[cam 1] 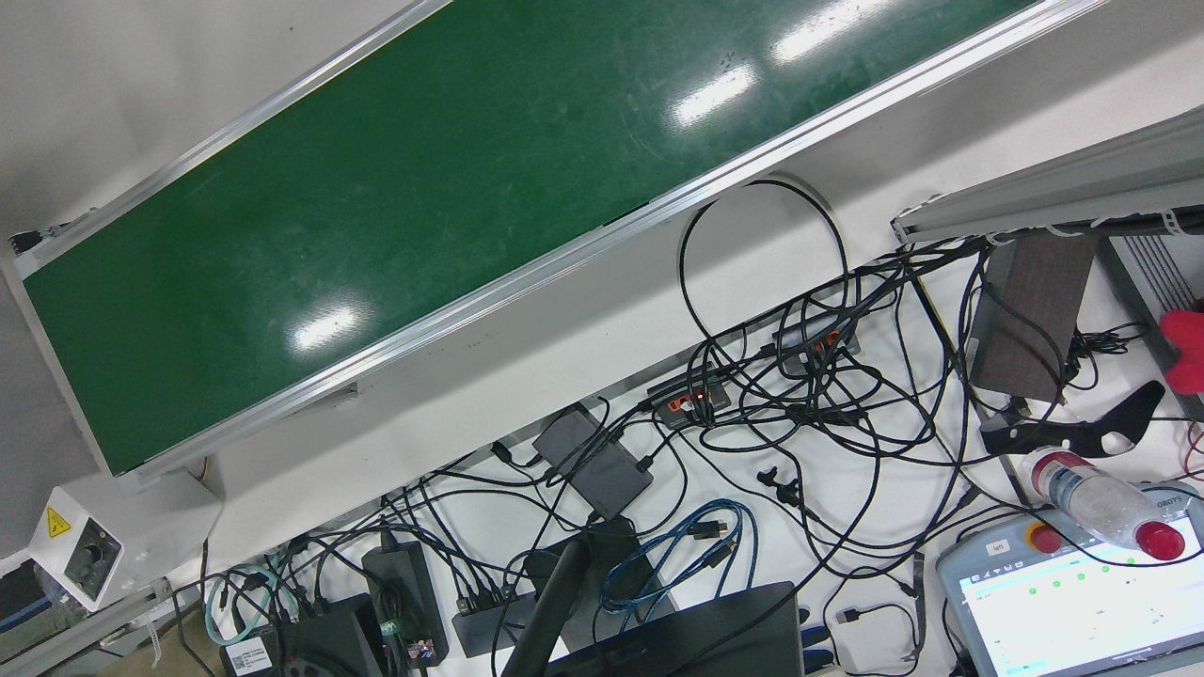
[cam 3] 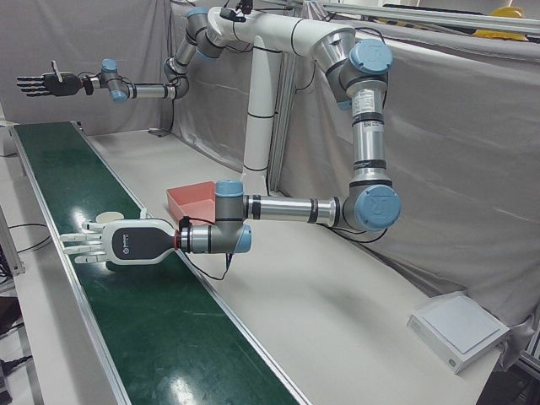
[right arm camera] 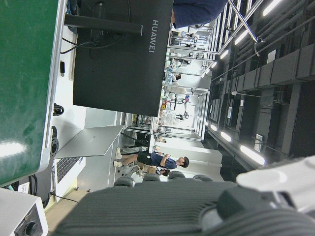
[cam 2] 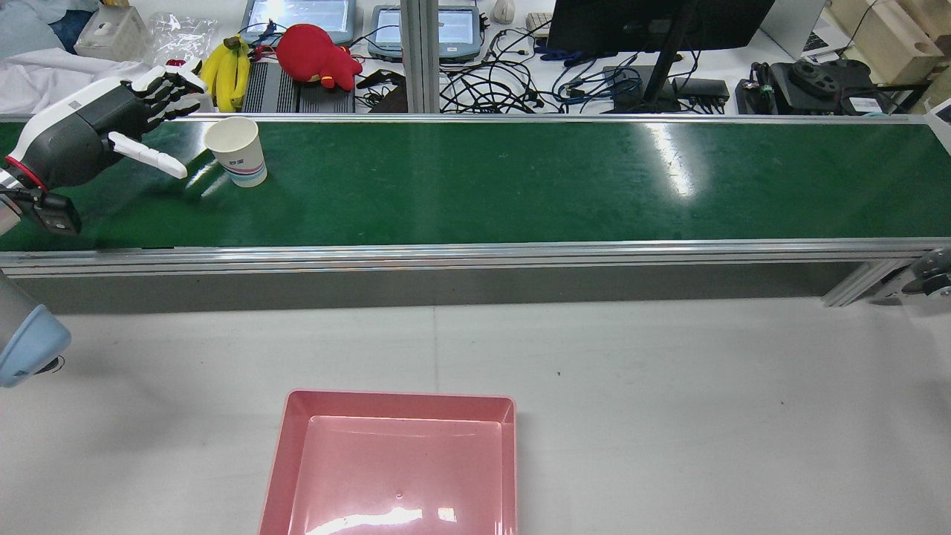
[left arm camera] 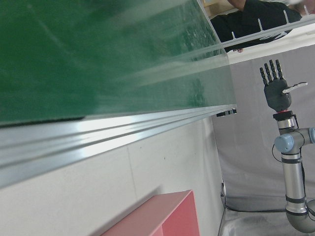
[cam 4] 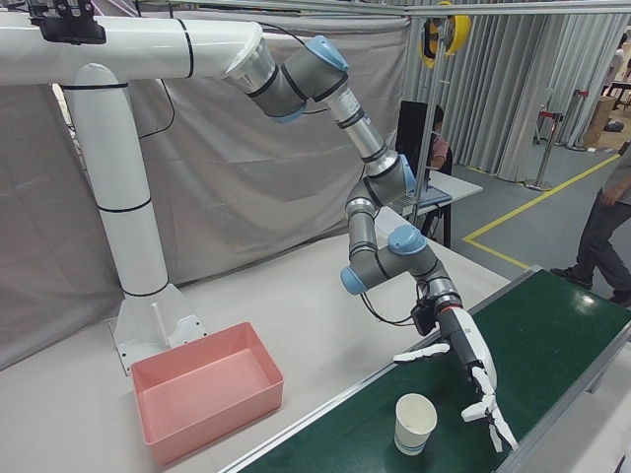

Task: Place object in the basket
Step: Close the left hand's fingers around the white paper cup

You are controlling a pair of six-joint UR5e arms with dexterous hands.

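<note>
Robotics lab, green conveyor belt (cam 2: 520,178), tangled cables (cam 1: 800,404)

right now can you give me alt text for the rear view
An open left robot hand reaches over a long green conveyor belt toward an upright white paper cup, not touching it. An empty pink plastic basket sits on the white table nearer the camera.

Left hand (cam 2: 111,126) open, fingers spread, just beside upright paper cup (cam 2: 237,151) on green belt (cam 2: 520,178). Pink basket (cam 2: 394,464) on white table.
</note>
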